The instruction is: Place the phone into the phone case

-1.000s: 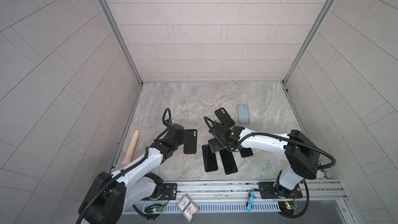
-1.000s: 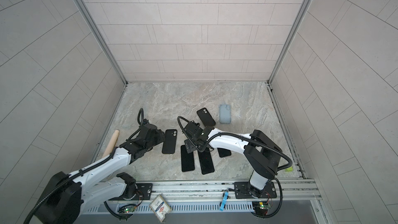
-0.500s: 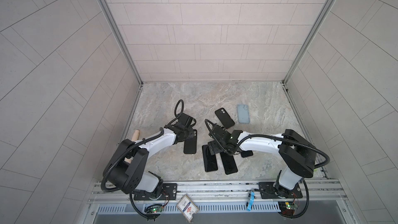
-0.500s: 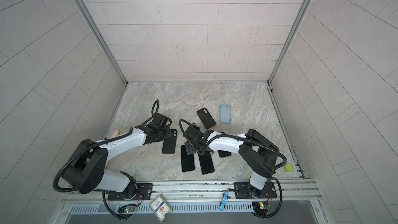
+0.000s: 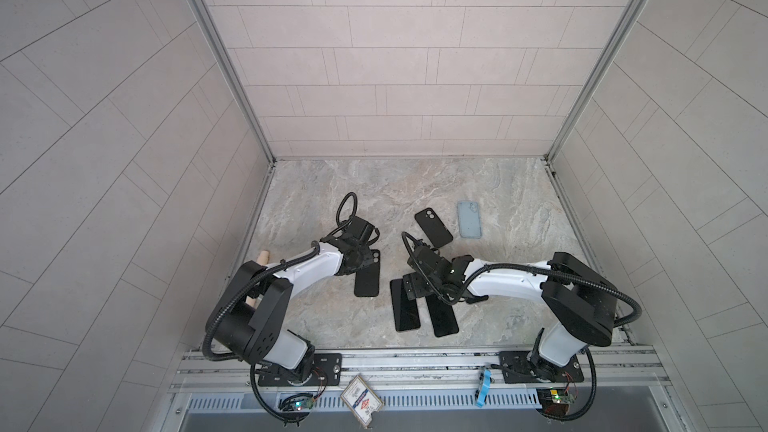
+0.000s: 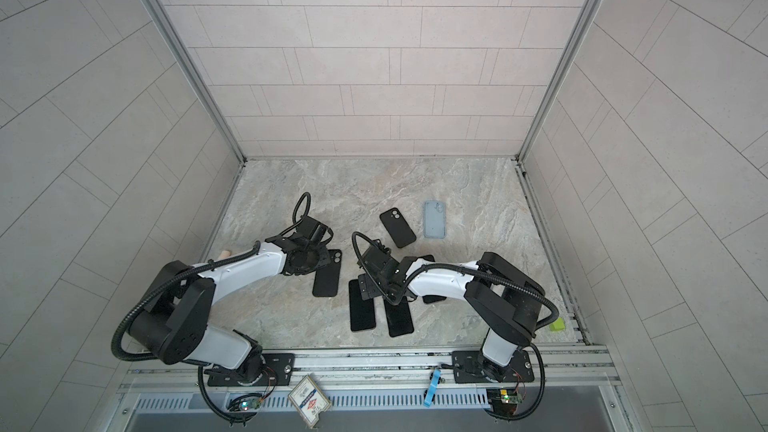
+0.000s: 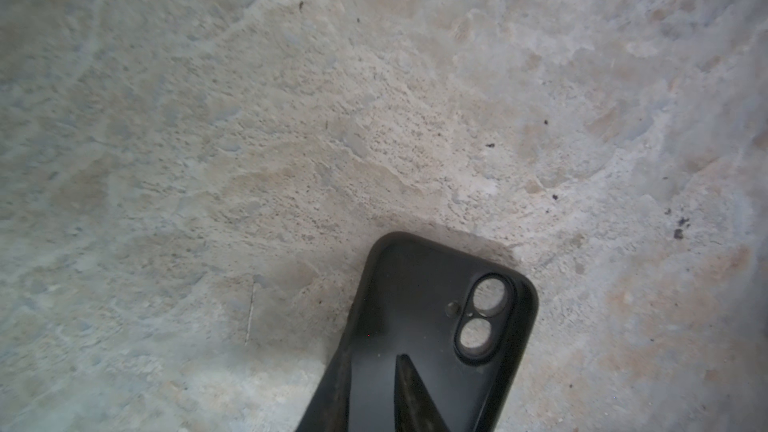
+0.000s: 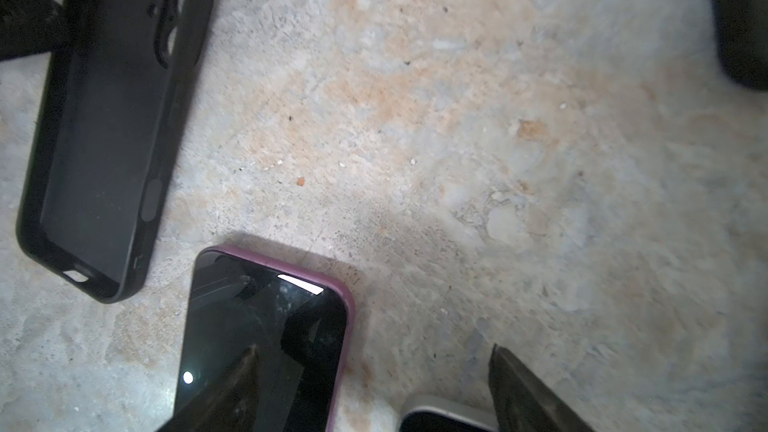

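Note:
An empty black phone case (image 5: 368, 278) (image 6: 327, 280) lies open side up, left of centre. My left gripper (image 5: 360, 260) (image 7: 374, 371) sits at its camera-hole end. One finger (image 7: 411, 396) is inside the case (image 7: 436, 326) and the jaws are partly open near its long side wall. Two black phones lie screen up, side by side: a pink-rimmed phone (image 5: 405, 305) (image 8: 266, 338) and a pale-rimmed phone (image 5: 442, 315) (image 8: 444, 419). My right gripper (image 5: 415, 288) (image 8: 372, 349) hovers open above their far ends. One finger is over the pink-rimmed screen, and nothing is held. The right wrist view also shows the case (image 8: 112, 130).
A second black case (image 5: 433, 227) and a pale blue case (image 5: 469, 219) lie farther back on the stone floor. A dark item (image 6: 432, 299) is partly hidden under the right arm. A wooden stick (image 5: 262, 259) rests by the left wall and a green block (image 6: 557, 324) by the right rail.
The left arm swung in from the left to the black case and its jaws narrowed over the case. The right gripper stayed open over the phones.

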Tool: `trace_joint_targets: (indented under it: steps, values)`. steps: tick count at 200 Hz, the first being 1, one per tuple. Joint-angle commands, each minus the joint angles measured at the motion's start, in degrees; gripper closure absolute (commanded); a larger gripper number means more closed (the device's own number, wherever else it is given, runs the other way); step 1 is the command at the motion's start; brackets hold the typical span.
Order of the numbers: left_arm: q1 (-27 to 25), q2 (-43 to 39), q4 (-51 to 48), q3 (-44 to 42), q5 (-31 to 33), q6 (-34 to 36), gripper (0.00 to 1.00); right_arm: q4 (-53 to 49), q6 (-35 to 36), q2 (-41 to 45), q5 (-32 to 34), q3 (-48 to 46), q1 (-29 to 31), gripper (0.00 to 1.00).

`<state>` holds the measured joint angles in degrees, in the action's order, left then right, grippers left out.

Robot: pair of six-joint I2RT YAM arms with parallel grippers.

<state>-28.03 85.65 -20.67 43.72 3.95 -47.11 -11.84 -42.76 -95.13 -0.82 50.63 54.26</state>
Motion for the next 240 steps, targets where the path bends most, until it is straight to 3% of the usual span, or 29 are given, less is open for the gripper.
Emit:
trace_joint_targets:
  steps: [1,87,153,213,225,240]
  values:
    - [0.0,1.0,-2.6,1.5,2.4,-1.5,0.76,0.3,-1.3,-0.1,0.8,-0.4,0.2,0.12]
    - [0.0,3.9,-5.1,3.8,2.4,-1.8,0.82,0.4,-2.1,0.2,1.5,-0.9,0.1,0.12]
    - [0.1,4.5,-5.7,3.8,2.1,-2.3,0.81,0.1,-2.4,-0.1,2.0,-1.0,0.2,0.12]
    - [0.2,6.9,-6.3,5.0,1.1,-2.2,0.66,-0.4,-2.5,-0.1,2.6,-0.7,0.3,0.12]
    - [0.3,6.2,-5.6,4.6,0.8,-2.1,0.7,-0.4,-2.5,-0.1,2.7,-0.7,0.3,0.12]
    - [0.3,4.8,-4.4,3.4,0.3,-2.0,0.85,-0.3,-2.5,-0.1,2.7,-0.8,0.4,0.12]
